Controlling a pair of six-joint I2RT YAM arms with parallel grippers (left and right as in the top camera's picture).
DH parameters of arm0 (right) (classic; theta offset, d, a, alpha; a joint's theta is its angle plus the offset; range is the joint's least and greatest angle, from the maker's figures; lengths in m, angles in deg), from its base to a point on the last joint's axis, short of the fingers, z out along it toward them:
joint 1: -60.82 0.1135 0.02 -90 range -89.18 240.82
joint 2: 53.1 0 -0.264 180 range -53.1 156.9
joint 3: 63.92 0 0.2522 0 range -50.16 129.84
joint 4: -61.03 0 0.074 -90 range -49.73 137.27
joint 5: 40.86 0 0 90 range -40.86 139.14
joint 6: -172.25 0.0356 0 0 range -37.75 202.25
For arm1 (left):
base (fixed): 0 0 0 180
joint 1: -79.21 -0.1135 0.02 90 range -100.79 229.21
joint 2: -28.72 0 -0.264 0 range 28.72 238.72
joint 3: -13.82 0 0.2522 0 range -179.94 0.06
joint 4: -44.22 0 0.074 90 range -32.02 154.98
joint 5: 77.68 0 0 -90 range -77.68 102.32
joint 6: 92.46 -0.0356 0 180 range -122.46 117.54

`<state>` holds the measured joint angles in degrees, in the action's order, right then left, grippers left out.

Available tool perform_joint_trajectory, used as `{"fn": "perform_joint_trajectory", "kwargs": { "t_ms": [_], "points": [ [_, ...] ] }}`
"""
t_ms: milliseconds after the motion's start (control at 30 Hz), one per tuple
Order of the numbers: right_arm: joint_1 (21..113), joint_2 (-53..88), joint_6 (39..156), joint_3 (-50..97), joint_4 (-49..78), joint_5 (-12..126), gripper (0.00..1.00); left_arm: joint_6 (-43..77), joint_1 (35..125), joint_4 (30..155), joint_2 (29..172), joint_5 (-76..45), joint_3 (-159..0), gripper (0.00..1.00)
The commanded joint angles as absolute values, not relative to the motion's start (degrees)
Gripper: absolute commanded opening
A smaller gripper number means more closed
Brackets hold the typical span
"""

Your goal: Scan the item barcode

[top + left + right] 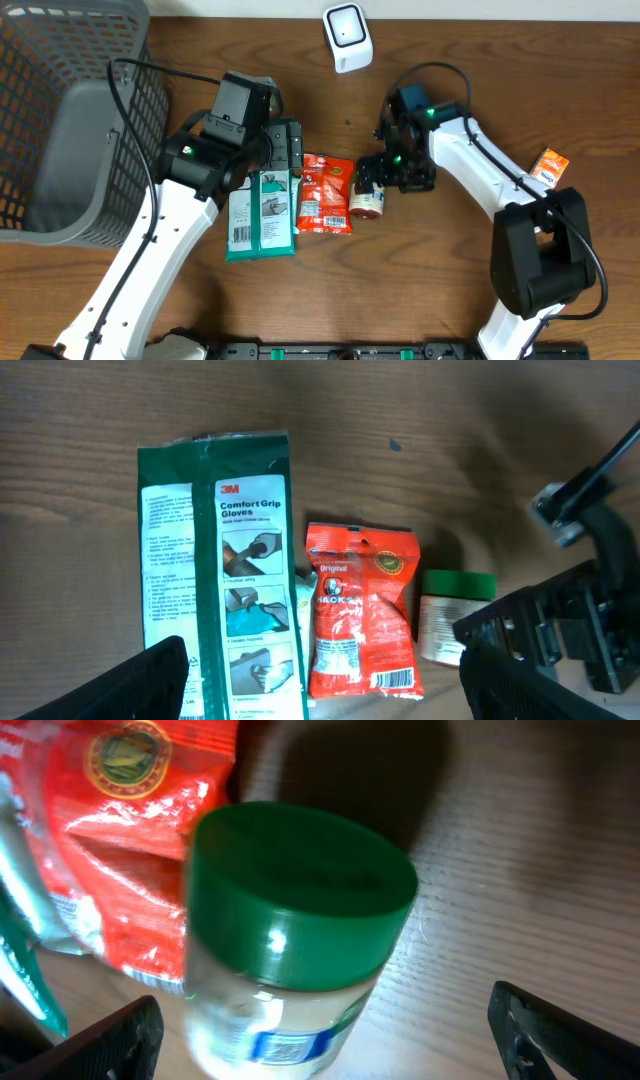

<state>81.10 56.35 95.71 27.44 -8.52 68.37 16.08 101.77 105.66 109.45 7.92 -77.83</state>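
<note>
Spanning the whole view, the wooden worktop [450, 300] carries a grey mesh basket [60, 120] at its left end; one green glove pack lies mid-worktop below the left tool [322, 685], which hangs wide with nothing gripped; a red snack bag [325, 193] lies just beside the pack; the white scanner [347, 38] sits well apart at the far edge; the green-lidded jar [300, 880] lies just beside the bag, between the fingers of the wide, unclamped right tool [335, 1040].
</note>
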Motion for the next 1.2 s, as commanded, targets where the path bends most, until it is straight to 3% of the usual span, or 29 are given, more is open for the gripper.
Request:
{"fn": "perform_joint_trajectory", "kwargs": {
  "t_ms": [0, 467, 833, 1167],
  "points": [
    [81.93, 56.42, 98.35, 24.16, -5.13, 72.67, 0.99, 15.56, 101.77, 105.66, 109.65, 7.63, -78.82, 0.87],
    [83.48, 56.44, 103.46, 20.97, 3.83, 68.67, 0.99, 15.54, 101.80, 105.66, 109.65, 7.63, -78.82, 0.87],
    [86.10, 56.44, 107.53, 20.27, 4.53, 63.78, 0.88, 15.56, 101.80, 105.66, 109.65, 7.63, -78.82, 0.87],
    [86.14, 56.46, 108.67, 20.21, 5.91, 63.58, 0.87, 15.56, 101.80, 105.66, 109.65, 7.63, -78.82, 0.87]
  ]
}}
